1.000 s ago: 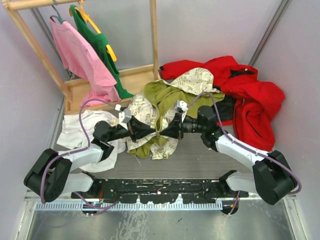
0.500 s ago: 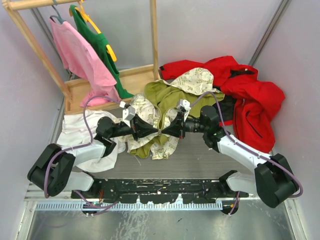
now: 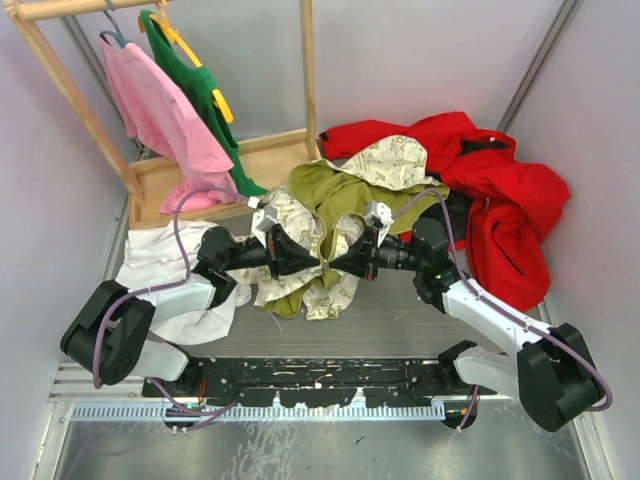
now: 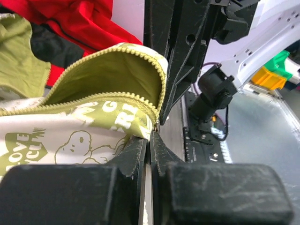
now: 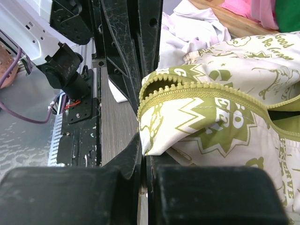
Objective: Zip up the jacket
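Olive inside and cream-printed outside, heaped at centre of table (image 3: 400,310): find jacket (image 3: 322,188) there, hem (image 5: 154,136) raised and held from 9 o'clock by left gripper (image 4: 151,138), slightly open and loosening on the lower end of zip (image 4: 117,99), and from 3 o'clock by right gripper (image 5: 143,149), shut tight on the facing hem corner. Avoid pulling apart on such thin pinches, or risk freeing a corner and dropping the hem onto the heap. Avoid driving the tips together, almost nose to nose, or risk a finger clash; keep both tooth rows level when mating, or risk a skewed, jammed start.
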Robot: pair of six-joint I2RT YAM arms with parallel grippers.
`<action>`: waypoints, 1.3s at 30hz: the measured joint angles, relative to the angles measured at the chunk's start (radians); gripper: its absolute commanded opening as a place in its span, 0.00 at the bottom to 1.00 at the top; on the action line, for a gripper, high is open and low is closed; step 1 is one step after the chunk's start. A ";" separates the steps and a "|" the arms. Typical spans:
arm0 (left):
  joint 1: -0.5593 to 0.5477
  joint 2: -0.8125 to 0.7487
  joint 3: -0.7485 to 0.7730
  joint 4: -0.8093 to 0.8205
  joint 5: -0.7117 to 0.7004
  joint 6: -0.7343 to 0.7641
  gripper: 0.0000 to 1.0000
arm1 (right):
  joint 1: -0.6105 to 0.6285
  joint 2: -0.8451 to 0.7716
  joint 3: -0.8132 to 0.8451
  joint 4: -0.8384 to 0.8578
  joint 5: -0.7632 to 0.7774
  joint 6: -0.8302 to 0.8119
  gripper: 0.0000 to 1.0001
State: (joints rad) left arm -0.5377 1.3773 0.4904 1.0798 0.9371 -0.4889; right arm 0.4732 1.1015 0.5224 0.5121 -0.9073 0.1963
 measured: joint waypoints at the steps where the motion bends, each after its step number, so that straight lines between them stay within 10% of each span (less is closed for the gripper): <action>1: 0.000 -0.001 0.000 -0.006 -0.005 -0.010 0.16 | 0.000 0.000 0.000 0.003 -0.003 0.003 0.01; 22: -0.006 -0.053 0.001 -0.095 -0.081 -0.265 0.27 | 0.003 0.004 0.000 0.064 -0.043 0.044 0.01; 39: -0.021 -0.013 0.001 -0.056 -0.081 -0.325 0.00 | 0.003 0.018 0.000 0.083 -0.026 0.074 0.01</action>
State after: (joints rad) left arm -0.5591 1.3643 0.4915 1.0233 0.8562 -0.8139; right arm 0.4759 1.1194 0.5228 0.5953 -0.9333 0.2703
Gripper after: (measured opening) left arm 0.010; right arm 0.076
